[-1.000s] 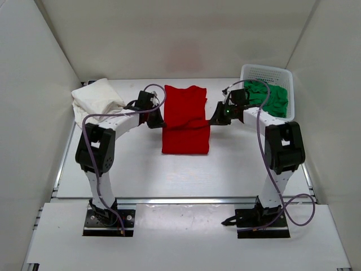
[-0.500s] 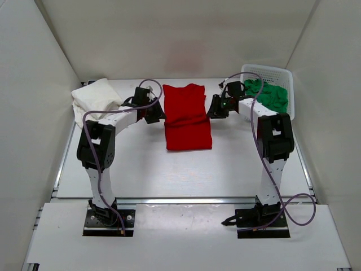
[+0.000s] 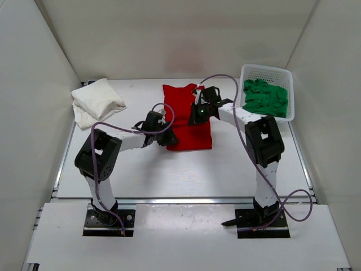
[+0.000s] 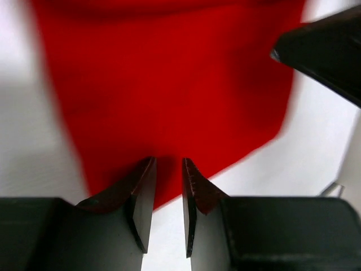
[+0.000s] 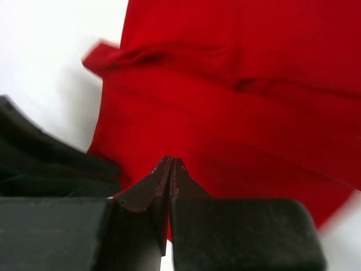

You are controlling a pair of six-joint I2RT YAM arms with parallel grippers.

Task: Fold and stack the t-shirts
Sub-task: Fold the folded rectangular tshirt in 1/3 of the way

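The red t-shirt [image 3: 186, 99] lies folded lengthwise at the table's middle. It fills the left wrist view [image 4: 169, 84] and the right wrist view [image 5: 237, 113], where a sleeve fold sticks out on the left. My left gripper [image 3: 167, 135] is low at the shirt's near left corner, its jaws [image 4: 168, 164] a narrow gap apart with nothing between them. My right gripper [image 3: 197, 113] is over the shirt's middle, shut [image 5: 170, 161], with no cloth seen between the fingers. The off-white t-shirt [image 3: 97, 100] lies folded at the far left. The green t-shirt [image 3: 266, 97] is crumpled in the basket.
The white perforated basket [image 3: 265, 69] stands at the far right corner. White walls close in the table on three sides. The right gripper's black body [image 4: 327, 51] shows at the upper right of the left wrist view; the left arm [image 5: 51, 164] shows dark at the left of the right wrist view.
Both grippers left the shirt's far sides. The left came nearer, to the near left corner. The right moved left, over the shirt's middle. The shirt's near edge shifted slightly.
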